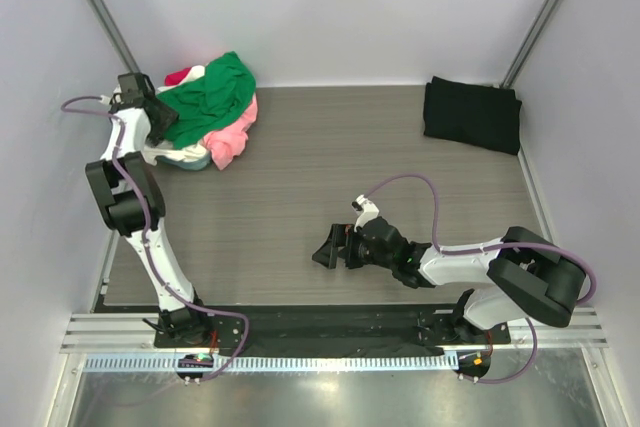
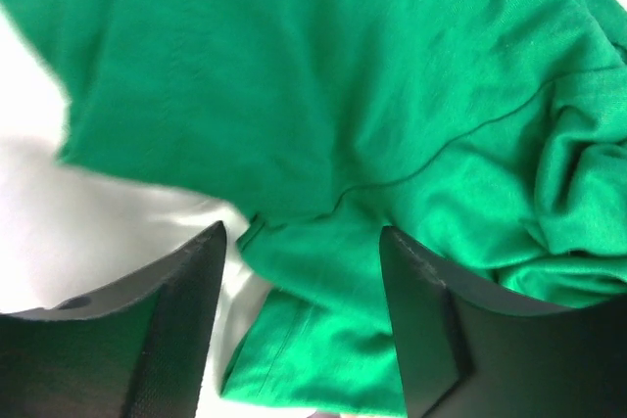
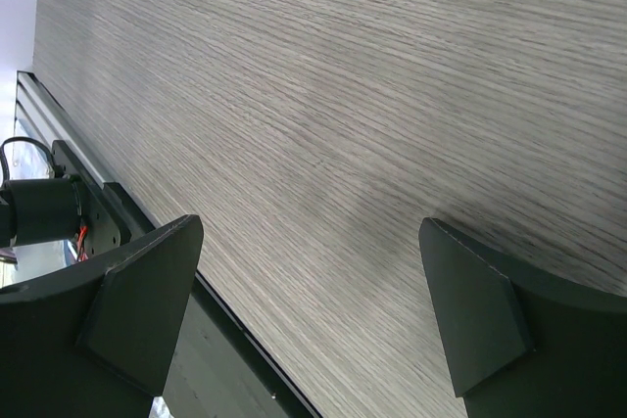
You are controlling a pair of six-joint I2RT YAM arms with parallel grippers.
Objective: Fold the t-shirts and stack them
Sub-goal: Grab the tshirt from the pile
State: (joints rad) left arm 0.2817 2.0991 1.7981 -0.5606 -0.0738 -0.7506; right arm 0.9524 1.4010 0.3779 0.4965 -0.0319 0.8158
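A pile of t-shirts lies at the table's back left: the bright green shirt (image 1: 215,92) on top, a pink one (image 1: 232,139) under it, a cream-white one (image 1: 182,155) at the left front and a red one (image 1: 182,75) peeking out behind. A black shirt (image 1: 470,112) lies folded at the back right. My left gripper (image 1: 163,127) is open at the pile's left edge. In the left wrist view its fingers (image 2: 302,242) stand either side of a fold of the green shirt (image 2: 343,95), with cream-white cloth (image 2: 78,212) at the left. My right gripper (image 1: 325,247) is open and empty.
The right gripper (image 3: 312,242) hovers low over the bare wood-grain table (image 3: 343,75) near the front centre. The black front rail (image 3: 69,208) with the arm bases runs along the near edge. Grey walls and two slanted posts close in the back and sides.
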